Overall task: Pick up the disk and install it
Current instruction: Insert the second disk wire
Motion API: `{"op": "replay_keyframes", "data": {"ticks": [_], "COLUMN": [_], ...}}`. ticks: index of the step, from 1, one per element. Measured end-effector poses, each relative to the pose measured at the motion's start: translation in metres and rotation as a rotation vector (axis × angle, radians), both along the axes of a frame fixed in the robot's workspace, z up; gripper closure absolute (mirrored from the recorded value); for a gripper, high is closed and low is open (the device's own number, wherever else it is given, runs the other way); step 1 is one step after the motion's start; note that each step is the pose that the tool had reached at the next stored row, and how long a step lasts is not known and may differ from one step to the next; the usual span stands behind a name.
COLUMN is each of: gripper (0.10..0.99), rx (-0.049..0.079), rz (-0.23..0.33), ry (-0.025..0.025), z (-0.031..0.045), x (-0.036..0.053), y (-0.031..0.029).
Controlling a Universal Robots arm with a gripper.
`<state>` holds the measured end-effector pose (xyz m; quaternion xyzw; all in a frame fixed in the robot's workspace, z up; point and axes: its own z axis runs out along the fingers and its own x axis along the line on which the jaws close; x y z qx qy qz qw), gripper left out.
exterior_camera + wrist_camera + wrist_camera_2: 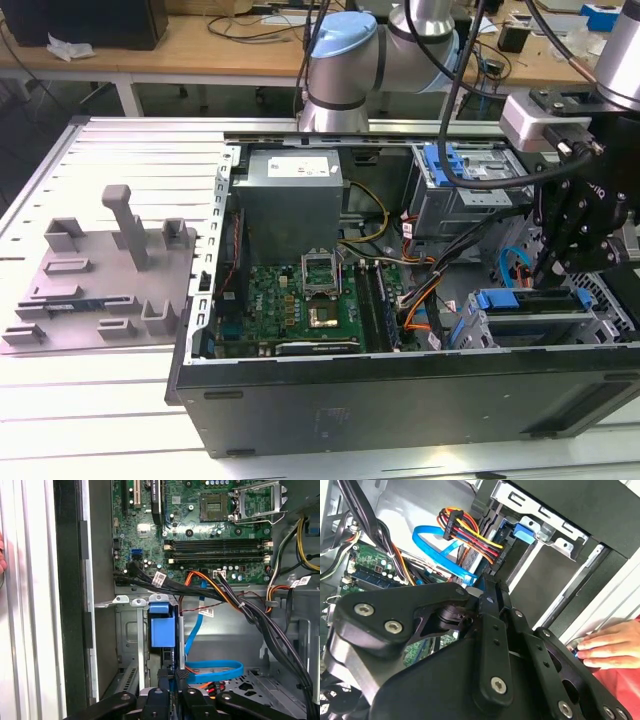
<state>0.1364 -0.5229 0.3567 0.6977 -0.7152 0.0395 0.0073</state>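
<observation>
The disk (525, 300) stands on edge in the drive cage at the case's front corner, on the exterior view's right. Its bright blue carrier (162, 627) lies just behind the cage's metal tabs, and its blue end (522, 531) shows at the cage mouth. My gripper (548, 268) reaches down into the case at the disk's inner end. In the first wrist view the gripper (175, 676) has its fingers drawn close on the thin dark edge of the disk. The second wrist view shows the gripper (487, 587) from behind its black linkage.
A blue data cable (215, 672) and power wires (470, 530) loop right beside the gripper. The motherboard (300, 300), power supply box (290, 195) and a grey box with a blue latch (470, 170) lie further in. A person's hand (605, 647) rests outside the case wall.
</observation>
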Motion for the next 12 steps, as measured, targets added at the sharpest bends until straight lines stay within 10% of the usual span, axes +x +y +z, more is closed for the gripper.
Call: {"op": "replay_keyframes", "data": {"ticks": [12], "gripper": [0.925], "rx": [0.001], "rz": [0.0], "ry": [0.0], "z": [-0.0013], "x": [0.0023], "y": [-0.0001]}}
